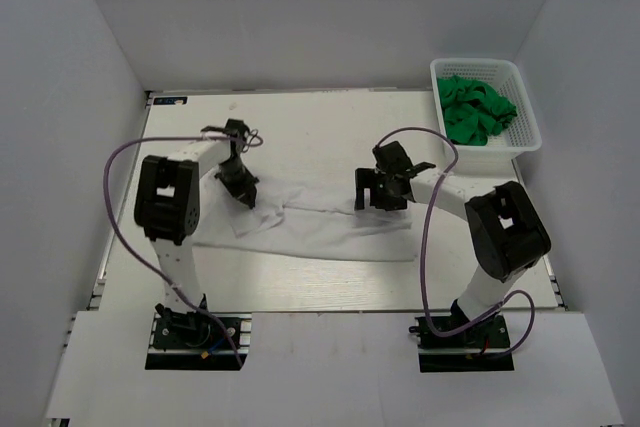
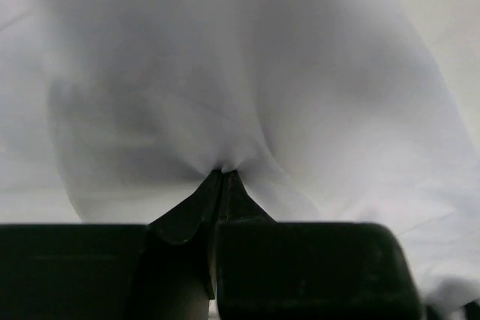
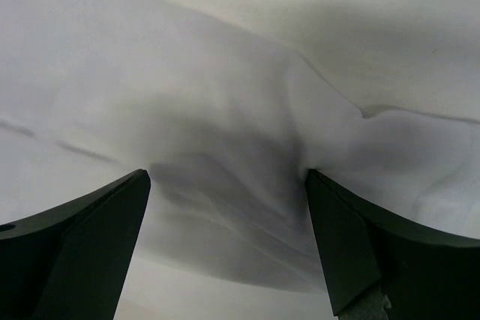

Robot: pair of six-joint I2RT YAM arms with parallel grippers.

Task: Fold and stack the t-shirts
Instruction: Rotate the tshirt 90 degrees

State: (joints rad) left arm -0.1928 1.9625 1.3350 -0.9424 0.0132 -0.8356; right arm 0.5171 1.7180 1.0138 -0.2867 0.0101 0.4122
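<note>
White t-shirt (image 1: 335, 229) lies long axis left to right; my left gripper (image 2: 222, 175) pinches its cloth, my right gripper (image 3: 225, 185) spread wide over it

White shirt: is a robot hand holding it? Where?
Yes. The left gripper pinches a small pucker of the white shirt near its left end. The right gripper stands open over the shirt, holding nothing.

One t-shirt (image 1: 330, 232) lies on the table (image 1: 330, 127); the basket (image 1: 490, 155) at its far right holds other t-shirts (image 1: 475, 112).
</note>
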